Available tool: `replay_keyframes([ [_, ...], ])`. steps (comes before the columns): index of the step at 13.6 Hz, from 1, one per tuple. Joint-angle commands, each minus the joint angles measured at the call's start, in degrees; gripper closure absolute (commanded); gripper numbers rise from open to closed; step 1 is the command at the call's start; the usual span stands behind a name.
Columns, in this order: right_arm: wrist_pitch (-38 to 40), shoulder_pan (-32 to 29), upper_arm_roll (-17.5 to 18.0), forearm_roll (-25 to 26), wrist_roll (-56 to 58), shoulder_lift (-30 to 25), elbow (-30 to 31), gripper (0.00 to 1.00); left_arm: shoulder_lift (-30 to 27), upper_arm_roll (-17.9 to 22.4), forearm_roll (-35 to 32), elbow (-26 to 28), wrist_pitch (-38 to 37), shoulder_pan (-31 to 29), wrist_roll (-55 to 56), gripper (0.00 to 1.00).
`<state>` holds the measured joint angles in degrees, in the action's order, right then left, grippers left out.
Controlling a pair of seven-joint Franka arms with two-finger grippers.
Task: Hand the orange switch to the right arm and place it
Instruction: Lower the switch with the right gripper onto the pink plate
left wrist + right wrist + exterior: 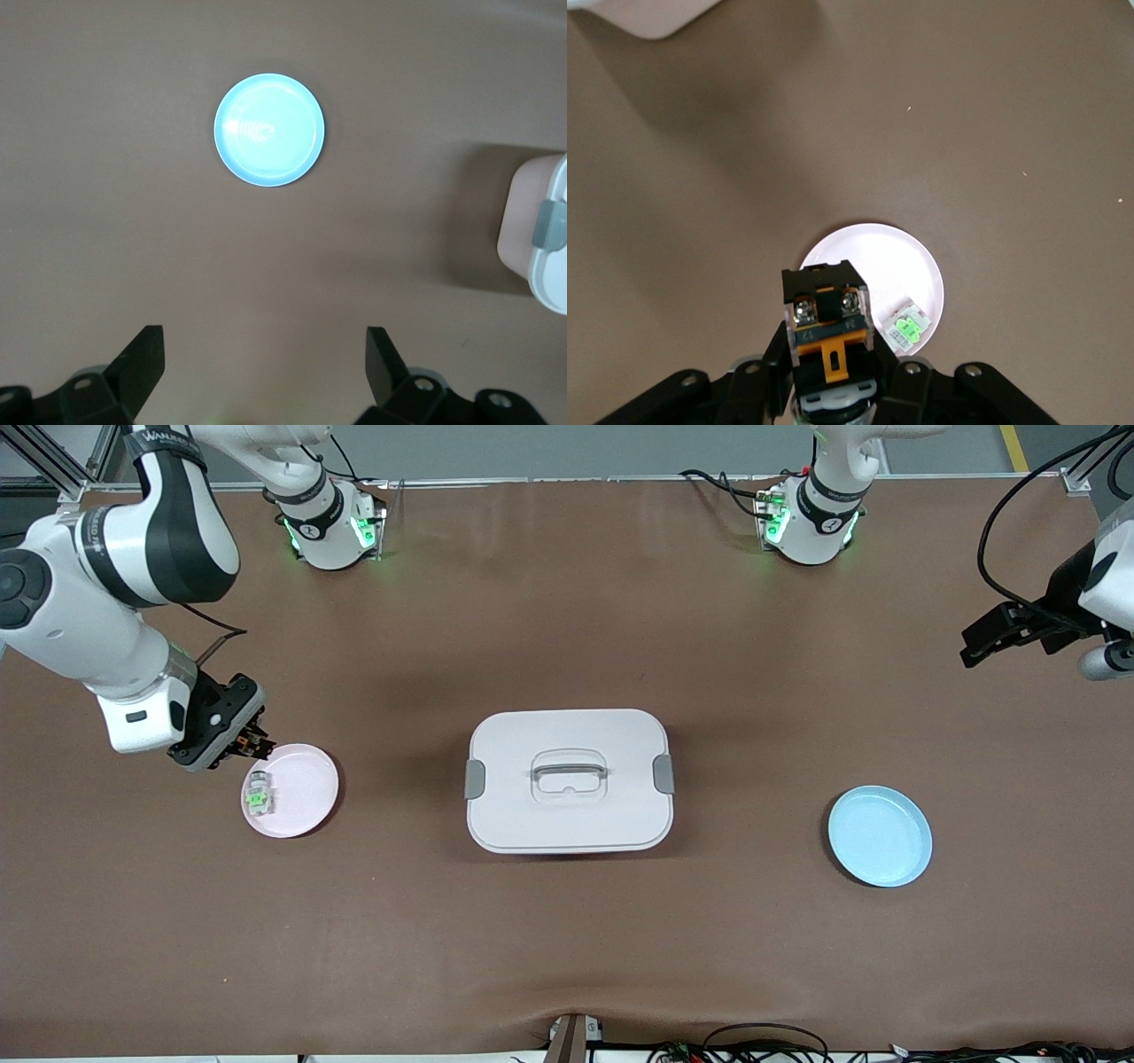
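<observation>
Handover done, placing now: right gripper clamps orange switch at frame left over pink plate; next lower, release clear of green switch; left gripper spread empty, waiting upper right.

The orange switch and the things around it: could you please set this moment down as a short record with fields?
orange switch: held in the air over the pink plate's edge
right gripper: shut on the orange switch
pink plate: toward the right arm's end of the table, green switch lying on it
white lidded box: mid-table, lid on
blue plate: toward the left arm's end, nothing on it
left gripper: open, holding nothing, waiting high over bare table
</observation>
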<state>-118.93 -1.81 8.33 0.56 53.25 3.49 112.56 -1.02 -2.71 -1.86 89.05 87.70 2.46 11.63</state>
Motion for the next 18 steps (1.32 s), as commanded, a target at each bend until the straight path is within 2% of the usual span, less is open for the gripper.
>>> replay_keyframes([
  [1,-6.47,-0.92,0.90,4.17,3.60,-2.26,7.22,1.00,-2.31,0.77,0.10,3.05,1.15,2.54,-1.96,0.00],
  [7,-20.09,-2.15,0.81,5.15,9.32,-1.38,15.49,1.00,-2.84,0.34,-0.16,3.06,1.24,2.46,-2.58,0.00],
  [10,-22.66,-3.73,0.90,5.68,15.91,2.30,15.67,1.00,-2.76,0.42,0.10,2.88,1.24,2.03,-2.67,0.00],
  [18,-29.77,-4.35,0.81,9.01,16.80,11.62,15.85,1.00,-2.32,0.42,0.19,2.88,1.24,2.02,-2.67,0.00],
])
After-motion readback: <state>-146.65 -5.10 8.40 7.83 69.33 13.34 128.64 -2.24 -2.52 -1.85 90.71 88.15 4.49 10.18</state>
